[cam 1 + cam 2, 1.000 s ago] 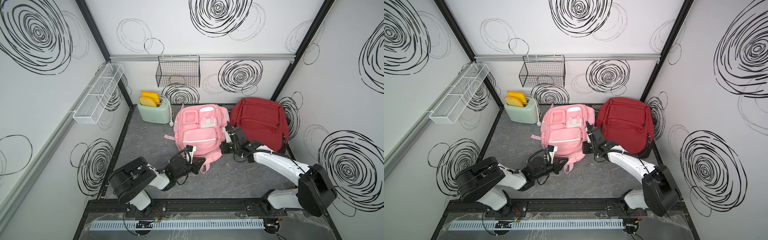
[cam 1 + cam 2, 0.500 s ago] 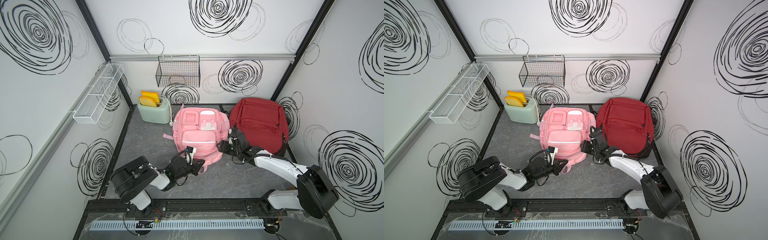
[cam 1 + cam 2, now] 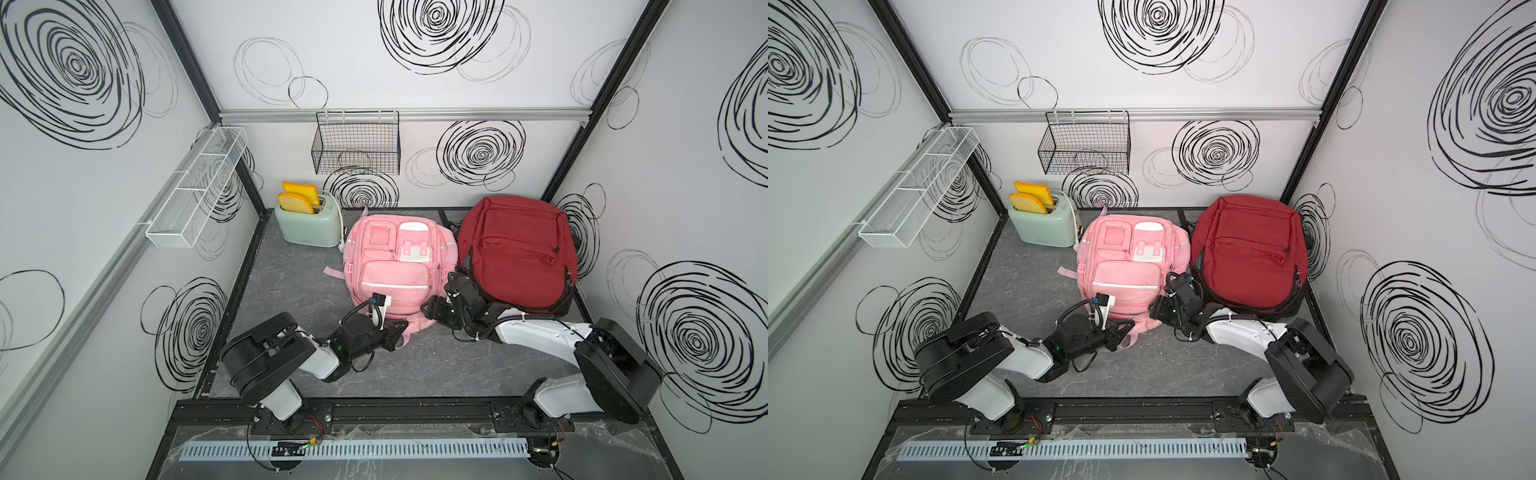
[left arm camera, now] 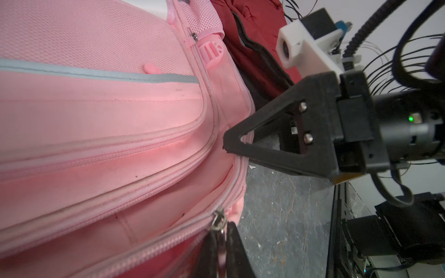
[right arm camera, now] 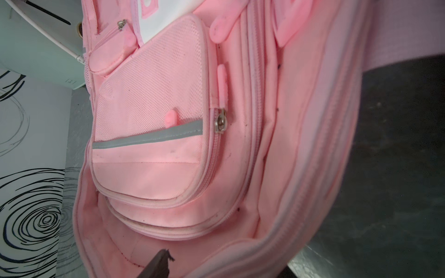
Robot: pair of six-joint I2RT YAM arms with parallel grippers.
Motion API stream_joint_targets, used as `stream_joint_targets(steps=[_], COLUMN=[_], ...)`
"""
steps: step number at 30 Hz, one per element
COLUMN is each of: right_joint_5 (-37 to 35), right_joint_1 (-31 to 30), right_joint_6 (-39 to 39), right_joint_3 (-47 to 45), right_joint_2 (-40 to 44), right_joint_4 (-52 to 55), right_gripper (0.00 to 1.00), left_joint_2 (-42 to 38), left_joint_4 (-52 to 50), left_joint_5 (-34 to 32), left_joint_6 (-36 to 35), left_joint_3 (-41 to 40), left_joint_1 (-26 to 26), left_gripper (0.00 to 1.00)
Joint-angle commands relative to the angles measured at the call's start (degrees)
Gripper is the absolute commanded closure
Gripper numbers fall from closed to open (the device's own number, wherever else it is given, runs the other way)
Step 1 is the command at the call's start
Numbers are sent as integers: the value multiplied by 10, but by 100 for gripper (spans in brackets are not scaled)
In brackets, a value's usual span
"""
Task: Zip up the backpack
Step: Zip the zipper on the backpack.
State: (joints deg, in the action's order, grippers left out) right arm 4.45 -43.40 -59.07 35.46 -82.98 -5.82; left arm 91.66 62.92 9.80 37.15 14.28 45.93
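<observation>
Pink fabric marks out the backpack (image 3: 395, 266), which lies flat on its back near the middle of the grey table (image 3: 291, 291), its base toward the robot. Its big compartment is not yet closed; the right wrist view shows the zipper track along the bag's outer edge. The metal zipper pull (image 4: 219, 222) sits at that near edge, and the left gripper (image 4: 221, 232) is clamped on it, one dark finger on each side of the tab. The right gripper (image 3: 430, 311) is at the bag's near right corner with its jaws apart and nothing between them; in the left wrist view one finger tip touches the side panel just beside a seam. The step in hand looks like the zipping stroke itself, with the pull caught but much of the track ahead of it open. The next move probably calls for the left arm to draw the pull along the curve of the track while the right gripper pins or pinches the fabric, so the bag does not slide or bunch. A red backpack (image 3: 515, 253) lies against the pink one's right side, and a green toaster (image 3: 307, 226) stands beyond its far left corner.
</observation>
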Motion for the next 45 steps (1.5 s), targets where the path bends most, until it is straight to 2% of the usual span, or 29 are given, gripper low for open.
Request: stream_joint_targets(steps=[1,3,5,7,10,16,24,30,39,45], right_joint_5=[34,29,26,20,-8,-80,-123,-206,-343,-336], right_joint_1=[-34,-44,-48,-49,-49,-49,-50,-50,-33,8], right_joint_6=[-40,-36,-31,-22,10,108,258,331,356,353], right_joint_3=[2,13,16,18,35,90,204,267,296,269], right_joint_2=[-19,-24,-25,-20,-8,23,32,31,7,12], right_joint_4=[-61,-55,-56,-53,-15,75,179,257,348,319], right_gripper=[34,40,58,82,99,100,100,100,100,100], left_joint_2=[4,4,4,3,3,1,0,0,-2,-2], left_joint_4=[38,38,38,38,37,36,36,35,34,32], left_joint_5=[8,8,7,7,7,4,3,2,0,-2], left_joint_6=[0,0,0,0,-1,0,0,0,0,0], left_joint_3=[1,0,1,1,1,-1,-1,-1,-2,-2], left_joint_1=[0,0,0,0,0,0,0,0,-1,-1], left_gripper=[100,100,100,100,100,100,100,100,100,100])
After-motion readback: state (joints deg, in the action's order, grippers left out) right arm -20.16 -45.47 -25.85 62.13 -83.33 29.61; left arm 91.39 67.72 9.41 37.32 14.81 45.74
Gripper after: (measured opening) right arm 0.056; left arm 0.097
